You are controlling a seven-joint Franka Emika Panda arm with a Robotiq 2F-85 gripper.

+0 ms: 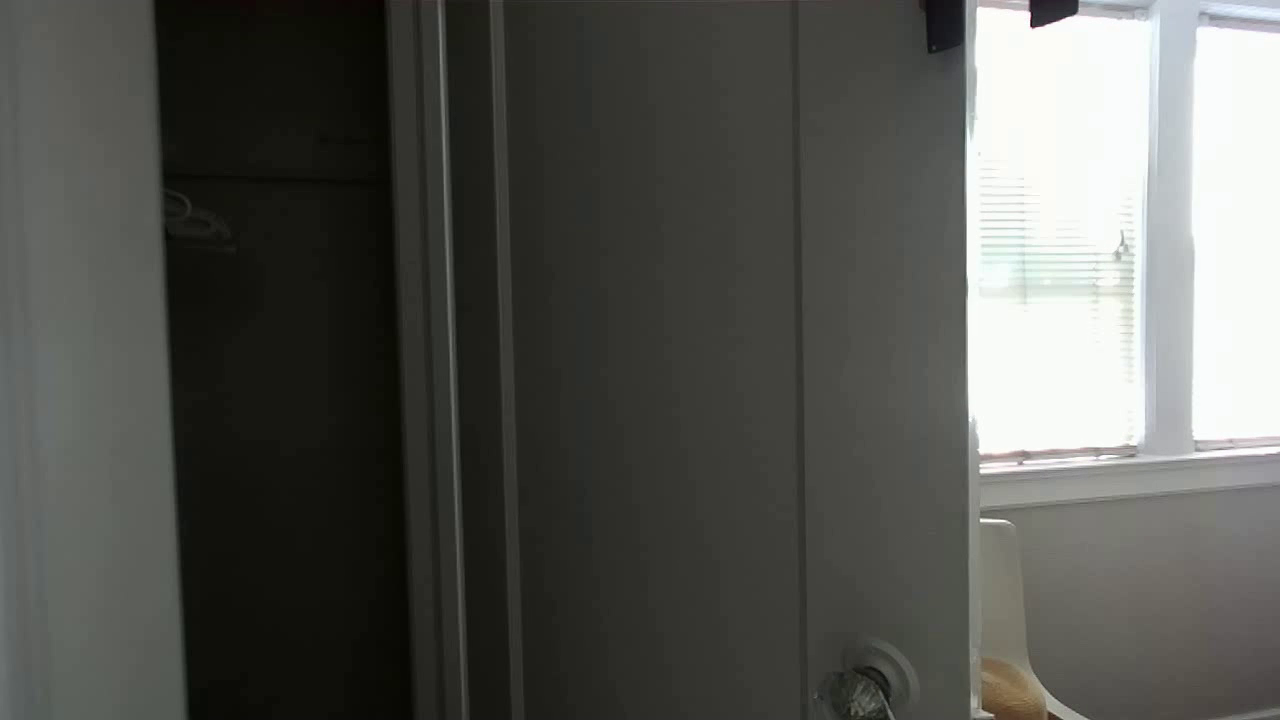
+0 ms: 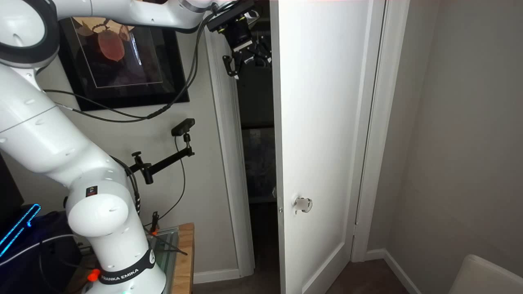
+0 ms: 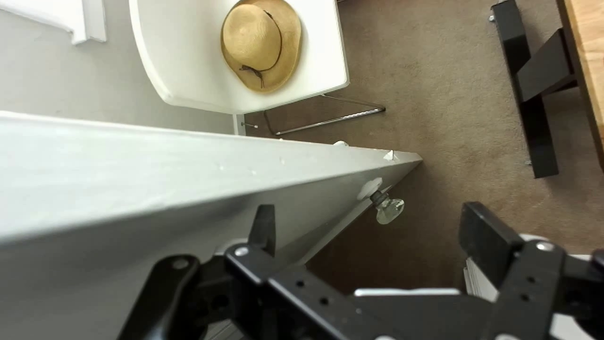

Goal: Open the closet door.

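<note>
The jaws of the gripper (image 3: 370, 231) were spread wide low in the wrist view, where the closet door (image 3: 188, 184) was seen ajar across the left and centre, with a white chair (image 3: 193, 66) bearing a straw hat (image 3: 259, 45) at the top and a wooden tabletop (image 3: 589, 42) at the upper right.

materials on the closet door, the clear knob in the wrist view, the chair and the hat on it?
Closet door: smooth white paint; probably wood, but the coat hides it.
Knob: see-through, with bright glints; glass or acrylic, can't tell which.
Chair: smooth white curved shell; likely moulded plastic.
Hat: matte tan, fine woven-looking texture; likely straw or similar fibre.
</note>
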